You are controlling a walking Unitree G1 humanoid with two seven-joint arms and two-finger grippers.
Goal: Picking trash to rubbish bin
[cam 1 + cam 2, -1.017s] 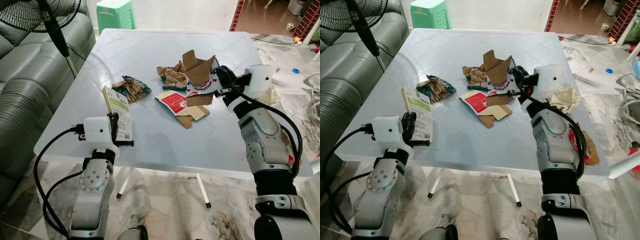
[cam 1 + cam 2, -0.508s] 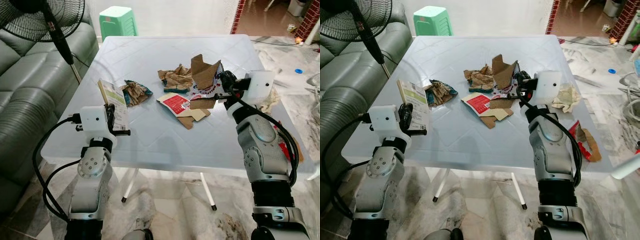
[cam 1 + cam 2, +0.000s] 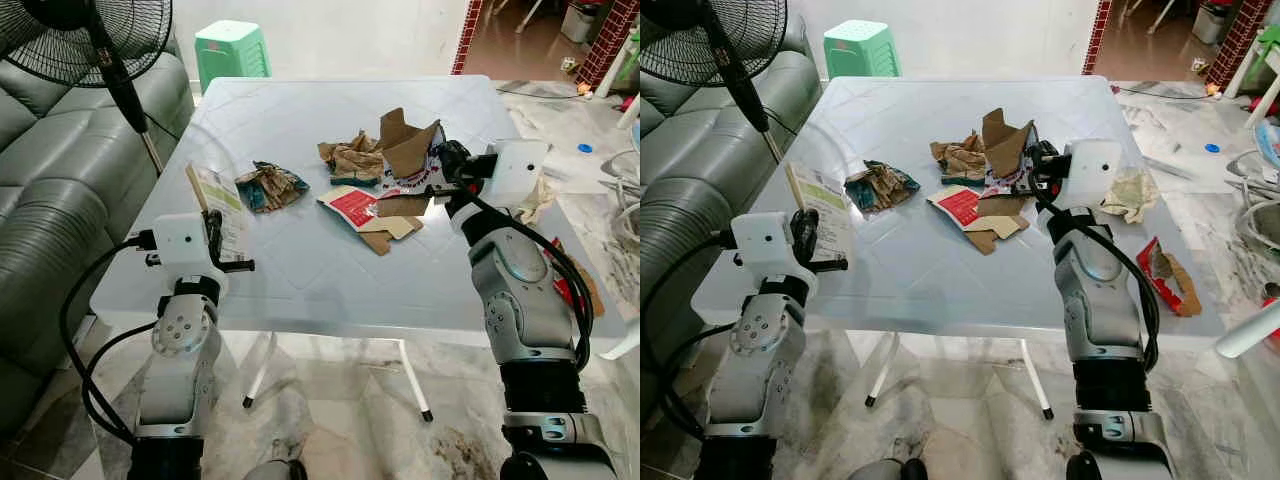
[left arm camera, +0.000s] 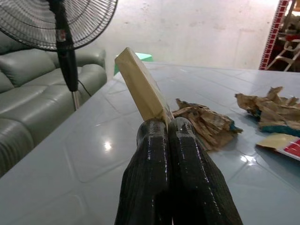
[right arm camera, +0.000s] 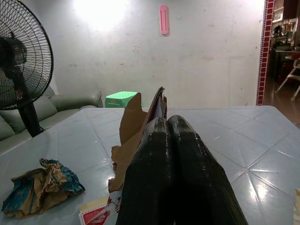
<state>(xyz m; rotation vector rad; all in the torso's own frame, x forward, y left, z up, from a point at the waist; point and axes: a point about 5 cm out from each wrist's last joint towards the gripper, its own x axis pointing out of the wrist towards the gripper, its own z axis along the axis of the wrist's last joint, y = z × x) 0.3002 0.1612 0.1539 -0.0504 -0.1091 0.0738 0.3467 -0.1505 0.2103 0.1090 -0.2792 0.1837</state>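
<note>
I have the left end effector clenched on a flat carton, held upright over the near left part of the desk; in the left wrist view both fingers pinch the carton's lower edge, and it leans away from them. My right end effector is up at the right side of the trash pile, clamped on a torn brown cardboard piece that stands tilted above the desk. The right wrist view shows that cardboard rising between the closed fingers.

Loose on the desk I see a crumpled brown-and-teal wrapper toward the left, crumpled brown paper just beside the held cardboard, and a flattened red-and-white box in front of it. A crumpled pale wad lies near the right edge, and a red-and-brown scrap sits well apart at the near right.

A grey sofa and standing fan are to my left; a green stool stands beyond the desk.
</note>
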